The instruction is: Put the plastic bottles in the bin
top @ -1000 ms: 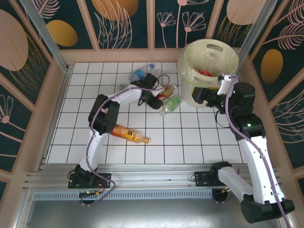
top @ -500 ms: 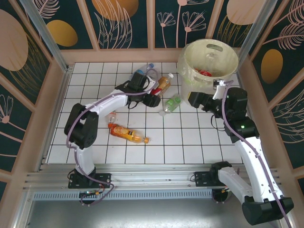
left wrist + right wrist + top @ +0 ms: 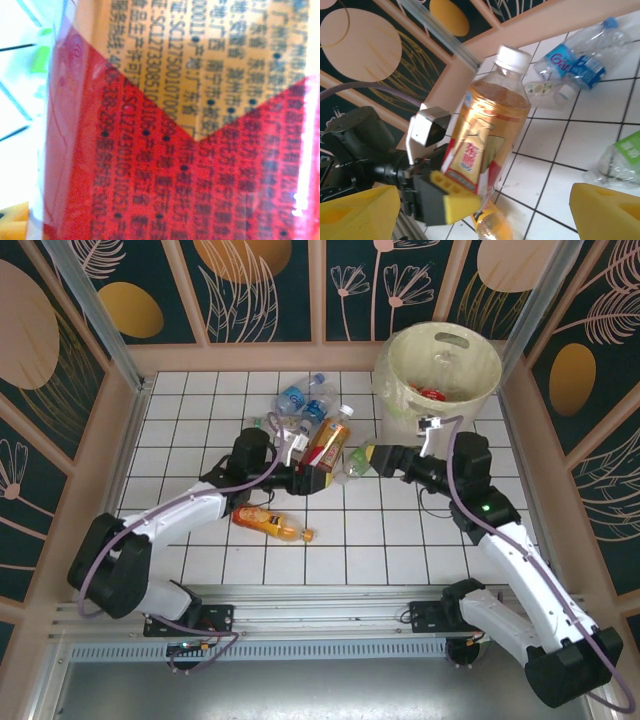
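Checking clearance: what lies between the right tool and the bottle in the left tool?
In the top view, a clear green-labelled bottle lies on the tiles between right tool and held bottle.

Left claw [image 3: 465, 187] gripping white-capped amber bottle [image 3: 490, 125], blue-labelled bottles [image 3: 575, 65] behind

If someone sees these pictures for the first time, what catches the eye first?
The amber bottle with a white cap, held above the tiles by the left gripper. Then the open right gripper facing it, and the big cream bin in the far right corner.
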`<state>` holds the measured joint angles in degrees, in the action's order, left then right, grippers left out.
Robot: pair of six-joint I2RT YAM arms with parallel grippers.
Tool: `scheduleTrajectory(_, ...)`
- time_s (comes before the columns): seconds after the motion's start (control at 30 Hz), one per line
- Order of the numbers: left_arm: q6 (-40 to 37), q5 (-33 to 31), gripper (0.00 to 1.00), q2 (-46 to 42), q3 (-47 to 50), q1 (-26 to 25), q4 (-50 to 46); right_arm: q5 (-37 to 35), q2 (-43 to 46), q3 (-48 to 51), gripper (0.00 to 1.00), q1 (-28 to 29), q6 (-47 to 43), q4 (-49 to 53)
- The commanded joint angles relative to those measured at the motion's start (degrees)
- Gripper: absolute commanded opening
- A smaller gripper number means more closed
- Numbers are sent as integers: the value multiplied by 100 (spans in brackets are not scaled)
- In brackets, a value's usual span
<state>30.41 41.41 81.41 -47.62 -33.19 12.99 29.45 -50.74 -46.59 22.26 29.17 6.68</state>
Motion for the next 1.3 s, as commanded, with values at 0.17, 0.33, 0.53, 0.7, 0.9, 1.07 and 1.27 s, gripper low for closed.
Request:
scheduleTrajectory(0.17, 1836, 1560, 62, -740, 799, -12, 2268, 338, -535, 316, 94, 432, 394, -1732)
scheduleTrajectory(0.33, 2095, 1735, 62, -837, 862, -59, 2312, 763, -888, 331, 97, 592, 647, -2616)
scheduleTrajectory(0.53, 1904, 1651, 62, -768, 755, -234, 2003, 946, -1204, 138, 97, 785, 842, -3097)
scheduleTrajectory(0.7, 1837, 1599, 62, -675, 658, -328, 1945, 962, -1415, 22, 94, 876, 897, -3241)
scheduleTrajectory(0.9, 1774, 1572, 63, -624, 619, -364, 1883, 896, -1478, -47, 83, 980, 927, -3314)
scheduleTrajectory(1.07, 1727, 1546, 63, -630, 609, -379, 1824, 905, -1503, -132, 68, 999, 918, -3239)
scheduleTrajectory(1.27, 1630, 1493, 70, -602, 543, -384, 1679, 870, -1441, -166, 59, 1001, 877, -3114)
